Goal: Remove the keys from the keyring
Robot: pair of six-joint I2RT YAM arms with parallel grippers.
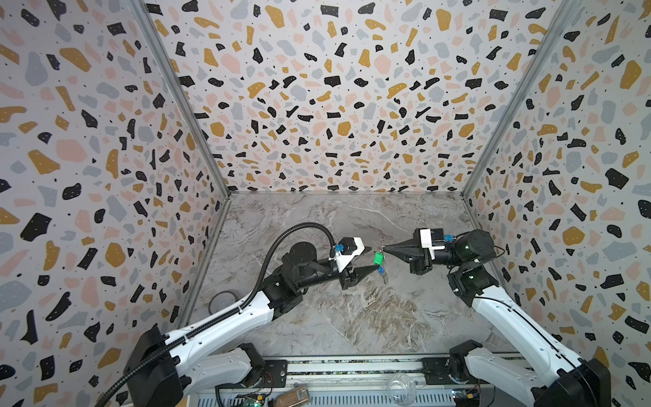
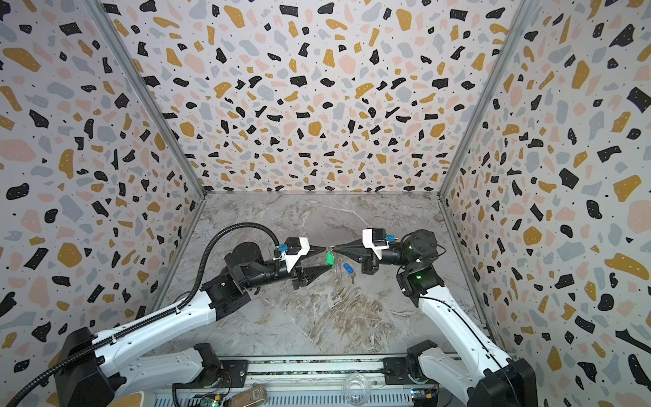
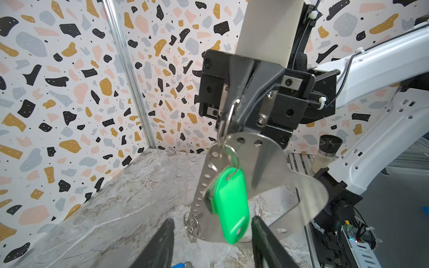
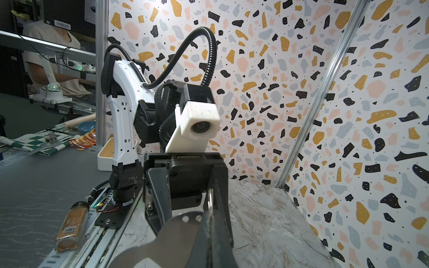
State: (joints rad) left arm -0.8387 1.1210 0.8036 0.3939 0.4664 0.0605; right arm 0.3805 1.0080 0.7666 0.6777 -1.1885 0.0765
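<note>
My right gripper (image 1: 384, 249) (image 4: 210, 210) is shut on a small metal ring (image 3: 229, 116) above the marble table. From that ring hang the flat grey keyring (image 3: 274, 176) (image 4: 176, 232), with small ring links (image 3: 191, 226) at its low end, and the key with the green tag (image 3: 229, 204) (image 1: 378, 258) (image 2: 329, 258). My left gripper (image 1: 369, 259) (image 2: 327, 257) (image 3: 213, 219) is open, one finger on either side of the green tag's lower end, with a gap on both sides. The key with the blue tag (image 2: 348, 268) (image 1: 380, 269) (image 3: 178, 265) lies on the table below.
Terrazzo-patterned walls close the table (image 1: 352, 317) in on three sides. Along the front rail lie a brown spice jar (image 4: 72, 227) (image 1: 292, 396) and a clear glass bowl (image 1: 401, 387). A small black-capped jar (image 3: 325, 153) stands beside the right arm's base.
</note>
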